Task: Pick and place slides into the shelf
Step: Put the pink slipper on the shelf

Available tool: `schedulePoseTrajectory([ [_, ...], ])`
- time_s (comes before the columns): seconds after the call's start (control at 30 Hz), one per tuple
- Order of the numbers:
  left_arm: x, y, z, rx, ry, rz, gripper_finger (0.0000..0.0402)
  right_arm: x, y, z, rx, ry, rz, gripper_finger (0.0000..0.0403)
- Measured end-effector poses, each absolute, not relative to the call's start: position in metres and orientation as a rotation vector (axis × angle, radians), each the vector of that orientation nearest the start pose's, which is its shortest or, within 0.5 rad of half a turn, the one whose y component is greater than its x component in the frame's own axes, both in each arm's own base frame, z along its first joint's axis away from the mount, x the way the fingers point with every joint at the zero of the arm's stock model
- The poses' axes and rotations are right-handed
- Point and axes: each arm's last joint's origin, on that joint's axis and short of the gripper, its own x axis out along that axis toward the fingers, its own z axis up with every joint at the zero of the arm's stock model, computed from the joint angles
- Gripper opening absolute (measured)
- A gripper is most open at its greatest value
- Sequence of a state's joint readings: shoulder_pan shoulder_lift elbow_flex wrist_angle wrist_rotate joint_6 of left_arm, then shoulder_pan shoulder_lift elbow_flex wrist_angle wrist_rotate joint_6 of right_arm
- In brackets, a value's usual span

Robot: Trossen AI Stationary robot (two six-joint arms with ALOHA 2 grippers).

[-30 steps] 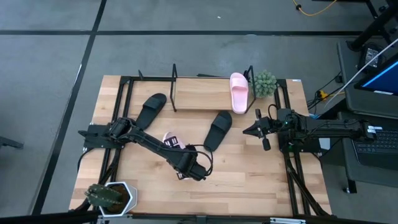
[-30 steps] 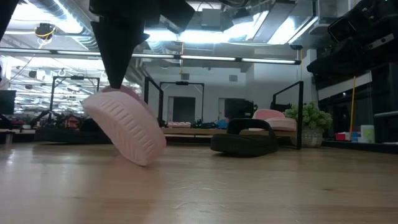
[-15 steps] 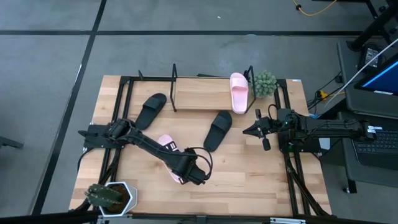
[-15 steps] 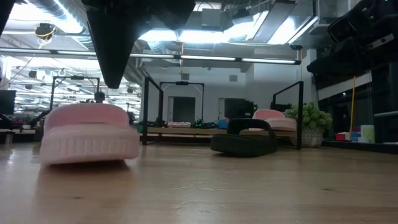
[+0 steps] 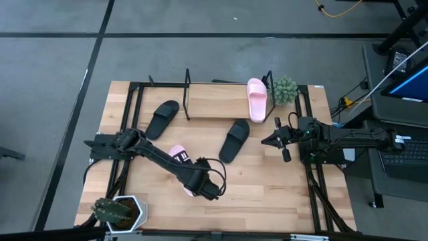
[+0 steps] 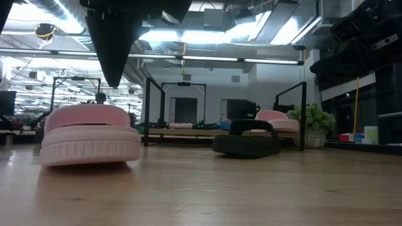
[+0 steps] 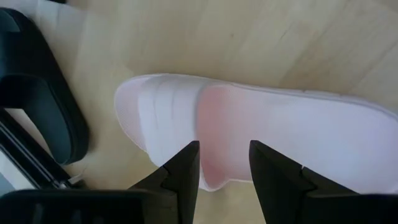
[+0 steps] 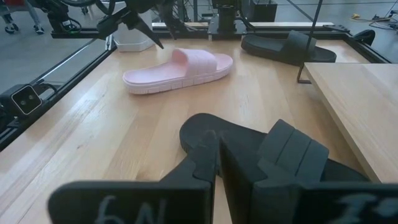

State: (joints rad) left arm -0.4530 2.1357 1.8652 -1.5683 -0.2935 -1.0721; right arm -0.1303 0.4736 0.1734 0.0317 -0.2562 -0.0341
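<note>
— What colours mark the footwear? 
— Two slides are pale pink: one (image 5: 257,98) on the shelf (image 5: 217,101), one (image 5: 179,159) in front of the shelf, its sole edge ribbed. Two are black, one (image 5: 235,140) just before the shelf, one (image 5: 161,118) off its left end.

— And the shelf itself? 
— A light wood board in thin black frames, like the blond planked table (image 5: 267,187). A green plant (image 5: 285,89) stands by the shelf's right end.

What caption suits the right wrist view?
Pink slide flat on table beneath left gripper; black slide lies nearest.
</note>
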Motion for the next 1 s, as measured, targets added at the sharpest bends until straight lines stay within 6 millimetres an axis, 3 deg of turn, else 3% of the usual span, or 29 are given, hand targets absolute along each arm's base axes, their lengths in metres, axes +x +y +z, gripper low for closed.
schedulePoseTrajectory([
  [0.33,0.348,-0.17,0.225,-0.146,1.467,0.786,0.013,0.129,-0.01,0.183,0.018,0.262,0.13,0.0023],
  [0.67,0.326,-0.175,0.192,-0.045,1.544,0.865,0.0131,0.129,-0.01,0.183,0.018,0.262,0.129,0.0023],
  [1.0,0.322,-0.177,0.185,0.008,1.508,0.874,0.0131,0.129,-0.01,0.183,0.017,0.262,0.13,0.0023],
])
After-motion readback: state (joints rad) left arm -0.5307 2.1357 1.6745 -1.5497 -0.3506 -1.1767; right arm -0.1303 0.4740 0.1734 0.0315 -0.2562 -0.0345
